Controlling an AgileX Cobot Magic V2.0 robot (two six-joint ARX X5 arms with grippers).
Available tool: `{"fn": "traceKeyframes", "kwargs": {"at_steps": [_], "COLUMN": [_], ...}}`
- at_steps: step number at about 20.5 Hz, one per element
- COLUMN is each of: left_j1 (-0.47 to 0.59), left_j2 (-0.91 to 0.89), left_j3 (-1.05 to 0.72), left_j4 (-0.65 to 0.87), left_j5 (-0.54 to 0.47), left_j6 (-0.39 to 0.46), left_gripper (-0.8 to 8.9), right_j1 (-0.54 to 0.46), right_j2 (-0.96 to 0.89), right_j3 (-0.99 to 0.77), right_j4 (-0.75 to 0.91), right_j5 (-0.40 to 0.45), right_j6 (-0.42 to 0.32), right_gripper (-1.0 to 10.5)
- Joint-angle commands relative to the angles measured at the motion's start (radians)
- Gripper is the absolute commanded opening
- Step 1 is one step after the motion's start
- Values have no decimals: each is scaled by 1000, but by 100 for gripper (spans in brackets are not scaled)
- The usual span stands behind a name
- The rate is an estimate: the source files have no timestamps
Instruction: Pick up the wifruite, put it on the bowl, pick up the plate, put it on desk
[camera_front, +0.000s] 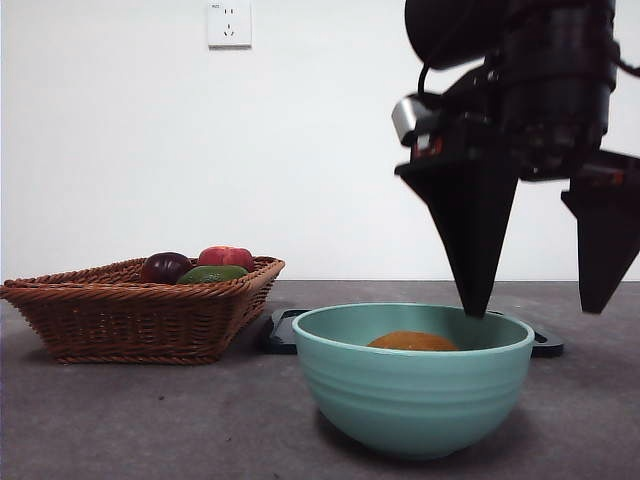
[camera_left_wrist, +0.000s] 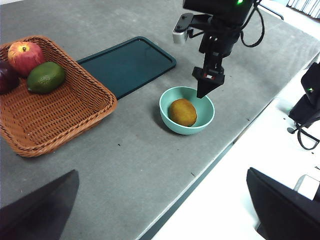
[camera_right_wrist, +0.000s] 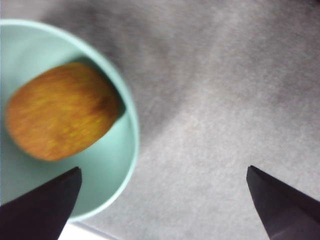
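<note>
Above the mint-green bowl (camera_front: 413, 385), the right gripper (camera_front: 538, 295) is hanging with its jaws spread wide and holding nothing, one jaw tip over the bowl's rim and the other out past it. Inside the bowl, the orange-brown fruit (camera_left_wrist: 182, 112) is lying on the bottom. Behind the bowl, a dark tray (camera_left_wrist: 127, 64) is resting flat on the tabletop (camera_left_wrist: 130, 165), beside a wicker basket (camera_left_wrist: 55, 117) holding three fruits. The left gripper (camera_left_wrist: 162, 207) is waiting well back, jaws spread and empty.
</note>
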Motion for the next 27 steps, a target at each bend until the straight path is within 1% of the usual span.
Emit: {"fn": "traceKeyframes", "kwargs": {"at_steps": [1,5,8,10,13,14,16,21,23,26,27], "left_j1": [-11,-11,-11,-11,-11,-11,-11,-11,-11,-11,-11], "left_j2": [-1,-1,-1,-1,-1,-1,-1,-1,-1,-1,-1], "left_j3": [17,17,17,17,17,17,17,17,17,17,17], "left_j4": [11,11,11,11,11,11,11,11,12,11,11], "left_j5": [-5,-5,-5,-5,-5,-5,-5,-5,-5,-5,-5], "left_j6": [9,9,9,9,9,9,9,9,9,9,9], "left_gripper": [563,563,563,563,563,563,563,563,563,563,563], "right_j1": [10,9,9,9,9,9,9,9,9,10,10], "right_j2": [41,77,89,93,93,93,93,93,93,93,93], "right_j3": [15,14,13,13,13,13,13,13,13,13,13], "right_j4": [16,35,64,64,64,64,65,72,90,106,106], "right_j5": [5,5,-3,-3,-5,-9,-35,-95,-100,-129,-129], "right_j6": [-6,-5,-5,-5,-4,-4,-5,-4,8,11,11], "right_gripper": [583,488,465,384,298,240,162,105,95,8,8]}}
